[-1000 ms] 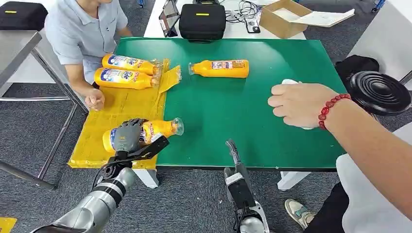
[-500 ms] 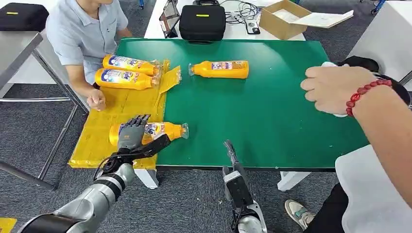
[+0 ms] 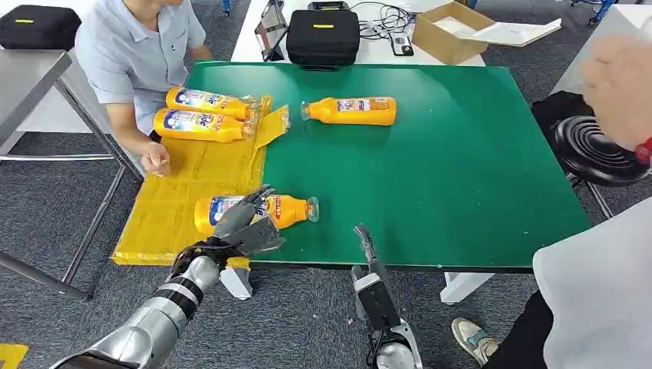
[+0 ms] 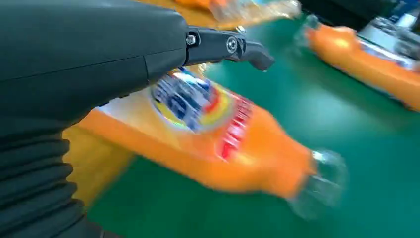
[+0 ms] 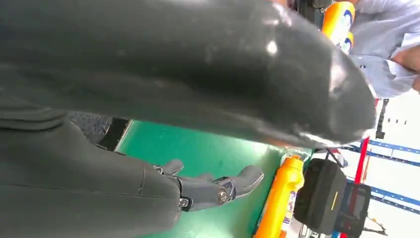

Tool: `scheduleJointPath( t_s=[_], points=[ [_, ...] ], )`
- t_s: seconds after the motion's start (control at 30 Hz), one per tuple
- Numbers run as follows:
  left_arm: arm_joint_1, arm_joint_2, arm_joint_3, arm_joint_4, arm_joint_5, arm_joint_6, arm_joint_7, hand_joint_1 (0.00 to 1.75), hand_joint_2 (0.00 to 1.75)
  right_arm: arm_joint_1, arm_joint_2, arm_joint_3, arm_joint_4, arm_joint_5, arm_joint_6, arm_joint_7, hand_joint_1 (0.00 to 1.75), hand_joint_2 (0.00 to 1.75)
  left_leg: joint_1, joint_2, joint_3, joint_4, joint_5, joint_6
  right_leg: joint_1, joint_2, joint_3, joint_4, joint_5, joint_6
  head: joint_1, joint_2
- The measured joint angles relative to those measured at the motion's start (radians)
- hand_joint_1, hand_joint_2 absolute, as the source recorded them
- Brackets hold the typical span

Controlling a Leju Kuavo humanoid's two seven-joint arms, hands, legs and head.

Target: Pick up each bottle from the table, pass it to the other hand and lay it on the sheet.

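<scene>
Fingers spread, left hand (image 3: 244, 224) hovers over the bottle (image 3: 257, 211); right hand (image 3: 364, 238) holds nothing, fingers apart.

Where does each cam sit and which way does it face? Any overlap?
Head view: high on the body, looking down at the green table; both arms enter from below.
Left wrist view: behind the left hand, facing the near bottle.
Right wrist view: behind the right hand, facing the far bottle.
Shared: head view shows both bottles, near and far.

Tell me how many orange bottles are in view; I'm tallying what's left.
4: two side by side on the yellow sheet at its far end, one mid-table, one straddling the sheet's edge by the left hand.
</scene>
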Motion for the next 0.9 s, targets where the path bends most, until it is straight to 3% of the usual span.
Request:
scheduleJointPath(
  t_s=[0.2, 0.23, 0.37, 0.4, 0.67, 0.9],
  points=[
    [0.100, 0.010, -0.061, -0.188, 0.142, -0.042, 0.000, 0.00, 0.00, 0.007, -0.004, -0.002, 0.001, -0.001, -0.006, -0.007, 0.00, 0.00, 0.000, 0.001, -0.004, 0.000, 0.000, 0.000, 0.001, 0.000, -0.005, 0.000, 0.000, 0.000, 0.000, 0.000],
    [0.112, 0.012, -0.070, -0.213, 0.169, -0.042, -0.007, 0.00, 1.75, 0.008, -0.005, -0.002, 0.001, -0.001, -0.008, -0.008, 0.00, 0.00, 0.000, 0.001, -0.005, 0.000, 0.000, 0.000, 0.001, 0.000, -0.005, 0.000, 0.000, 0.000, 0.000, 0.000],
    [0.167, 0.022, -0.095, -0.340, 0.258, 0.059, -0.051, 0.00, 1.75, 0.017, -0.009, -0.006, 0.001, -0.002, -0.021, -0.011, 0.00, 0.00, 0.000, 0.001, -0.006, 0.000, 0.000, 0.000, 0.001, 0.001, -0.007, 0.000, 0.000, 0.000, 0.000, 0.000],
    [0.183, 0.023, -0.099, -0.378, 0.272, 0.104, -0.067, 0.00, 1.75, 0.021, -0.010, -0.007, 0.001, -0.002, -0.026, -0.012, 0.00, 1.75, 0.000, 0.001, -0.006, 0.000, 0.000, 0.000, 0.001, 0.001, -0.007, 0.000, 0.000, 0.000, 0.000, 0.000],
    [0.322, 0.016, -0.110, -0.722, 0.526, 0.242, -0.148, 0.00, 1.75, 0.065, -0.035, -0.011, -0.067, -0.005, -0.137, -0.032, 0.00, 1.75, 0.000, 0.001, -0.009, 0.000, -0.001, 0.000, 0.000, 0.001, -0.010, 0.000, 0.000, 0.000, 0.000, 0.000],
    [0.389, 0.011, -0.108, -0.881, 0.681, 0.308, -0.179, 0.00, 1.75, 0.076, -0.052, -0.055, -0.125, -0.015, -0.165, -0.032, 0.00, 1.75, 0.000, 0.001, -0.009, 0.000, -0.001, 0.000, 0.001, 0.001, -0.010, 0.000, 0.000, 0.000, 0.000, 0.000]
  ],
)
